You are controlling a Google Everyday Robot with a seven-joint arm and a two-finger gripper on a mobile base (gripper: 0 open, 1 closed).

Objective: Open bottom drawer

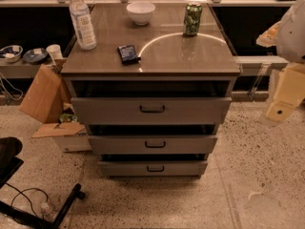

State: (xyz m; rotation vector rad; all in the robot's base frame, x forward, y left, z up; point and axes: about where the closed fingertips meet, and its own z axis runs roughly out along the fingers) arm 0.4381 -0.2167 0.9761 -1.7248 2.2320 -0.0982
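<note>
Bottom drawer (126, 168): lowest of three grey fronts, well below and to the left of the gripper (280, 109), which hangs at the view's right edge, well apart from the cabinet; whether it is open or closed cannot be told.

Likely faults: the middle drawer handle (155, 144) sits just above the bottom handle (155, 168), so a high approach would catch the wrong drawer; the small bar may slip out.

The front faces the camera; its long axis runs left to right.
</note>
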